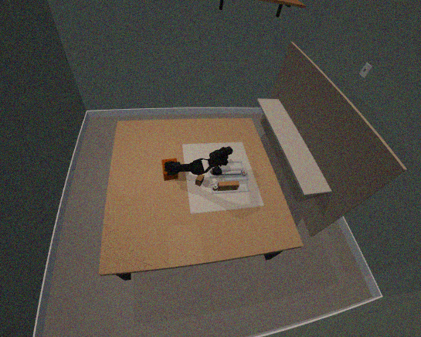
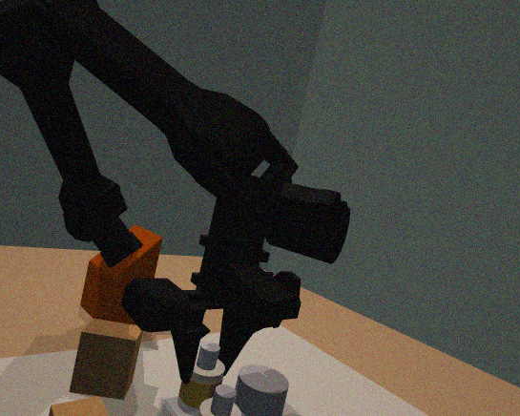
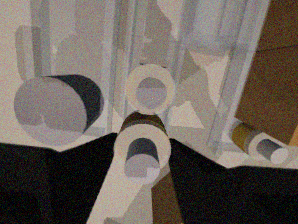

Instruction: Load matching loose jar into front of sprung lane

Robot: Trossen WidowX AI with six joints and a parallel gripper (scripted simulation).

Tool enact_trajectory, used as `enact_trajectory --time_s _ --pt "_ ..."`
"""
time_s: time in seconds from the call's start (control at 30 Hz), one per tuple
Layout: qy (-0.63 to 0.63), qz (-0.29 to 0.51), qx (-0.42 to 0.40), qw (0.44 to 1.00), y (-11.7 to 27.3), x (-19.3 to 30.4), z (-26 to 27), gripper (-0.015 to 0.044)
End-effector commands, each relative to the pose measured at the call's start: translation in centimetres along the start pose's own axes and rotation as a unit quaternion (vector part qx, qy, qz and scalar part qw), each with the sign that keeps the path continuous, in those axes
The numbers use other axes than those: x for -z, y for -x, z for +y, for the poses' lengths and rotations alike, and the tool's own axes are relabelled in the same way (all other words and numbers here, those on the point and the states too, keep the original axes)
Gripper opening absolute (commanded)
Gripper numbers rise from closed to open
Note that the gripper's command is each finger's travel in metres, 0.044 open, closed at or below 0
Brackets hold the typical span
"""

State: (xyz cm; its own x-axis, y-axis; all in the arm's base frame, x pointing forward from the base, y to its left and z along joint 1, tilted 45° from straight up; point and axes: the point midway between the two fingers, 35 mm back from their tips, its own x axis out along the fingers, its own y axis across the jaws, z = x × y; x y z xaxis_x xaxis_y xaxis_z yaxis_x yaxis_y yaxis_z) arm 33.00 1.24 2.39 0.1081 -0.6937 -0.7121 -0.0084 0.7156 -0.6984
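Observation:
My gripper (image 2: 205,377) (image 3: 142,141) points down and is shut on a jar (image 2: 197,392) (image 3: 142,167) with a yellow-brown body, pale lid and grey knob. The jar is upright at the front end of the middle clear lane (image 3: 116,60). Another knobbed jar (image 2: 223,398) (image 3: 151,90) stands directly behind it in that lane; its body is mostly hidden. The two look close together or touching. Whether the held jar's base is on the lane floor or above it, and the low front stop, cannot be made out. The pusher plate is not clearly visible.
A wide grey-topped jar (image 2: 261,391) (image 3: 50,110) stands left of the held jar in the wrist view. A yellow knobbed jar (image 3: 256,145) is at the right, near a long brown block (image 1: 229,185) (image 3: 272,70). A brown block (image 1: 199,179) (image 2: 104,364) stands nearer the arm's base.

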Motion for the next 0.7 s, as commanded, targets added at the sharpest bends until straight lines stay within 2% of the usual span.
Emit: enact_trajectory --time_s 0.0,0.67 --pt "-0.008 -0.013 0.002 1.0 0.34 -1.01 -0.18 0.0" --pt "-0.008 -0.013 0.002 1.0 0.35 -1.28 -0.18 0.0"
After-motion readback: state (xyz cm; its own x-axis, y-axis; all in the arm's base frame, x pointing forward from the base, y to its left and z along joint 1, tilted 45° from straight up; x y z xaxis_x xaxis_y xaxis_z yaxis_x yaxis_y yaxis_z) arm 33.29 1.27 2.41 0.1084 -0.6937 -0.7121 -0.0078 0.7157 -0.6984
